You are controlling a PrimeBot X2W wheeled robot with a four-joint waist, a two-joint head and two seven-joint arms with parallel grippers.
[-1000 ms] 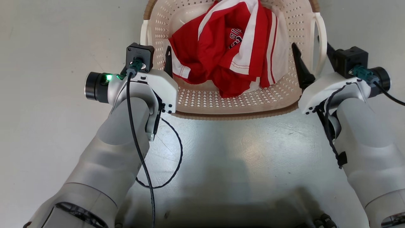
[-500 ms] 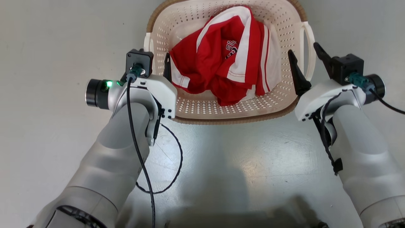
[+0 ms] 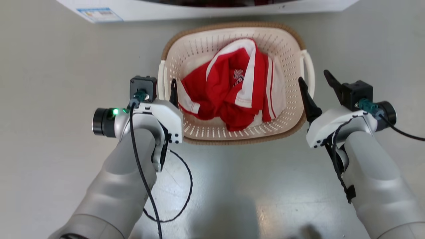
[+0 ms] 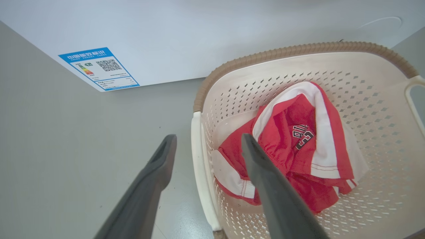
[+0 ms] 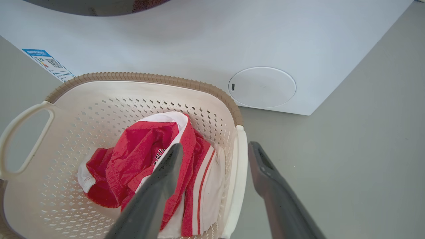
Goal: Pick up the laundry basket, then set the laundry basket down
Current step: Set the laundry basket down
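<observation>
Left gripper (image 4: 209, 139) and right gripper (image 3: 313, 77), jaws apart, straddle opposite handles (image 4: 199, 172) of the floor-standing laundry basket (image 3: 239, 141), suiting a balanced two-sided hold.

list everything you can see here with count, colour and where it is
laundry basket: one, cream with brown rim, on the floor in front of the appliance
garment: one, red and white, crumpled inside the basket
appliance: one, white, beyond the basket
label: one, blue, on the appliance's front
round cover: one, white, low on the appliance's front
floor: grey, under everything
left gripper: one, dark fingers, open, astride the basket's left handle
right gripper: one, dark fingers, open, astride the right handle
</observation>
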